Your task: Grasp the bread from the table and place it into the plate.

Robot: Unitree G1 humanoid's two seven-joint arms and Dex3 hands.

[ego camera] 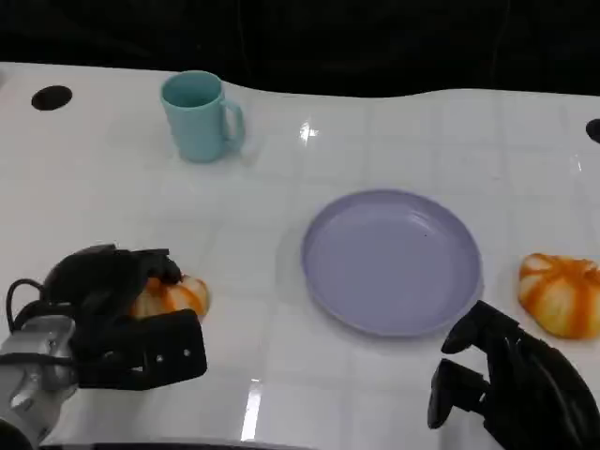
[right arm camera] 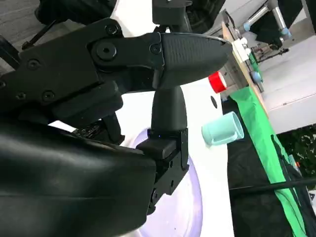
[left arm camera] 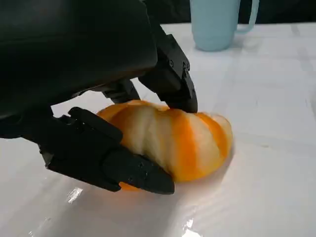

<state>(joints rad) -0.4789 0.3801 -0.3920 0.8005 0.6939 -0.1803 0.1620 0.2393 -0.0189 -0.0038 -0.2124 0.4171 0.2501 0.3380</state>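
Gripping an orange-striped bread roll (left arm camera: 173,138) at the near left of the white table (ego camera: 375,141), the left hand (ego camera: 122,323) has fingers on both its sides; the right hand (ego camera: 506,380) hangs empty, fingers apart, near the lavender plate (ego camera: 392,262); a second roll (ego camera: 561,293) lies right of it.

no readable text, label, brand, number or sign stands on anything here.
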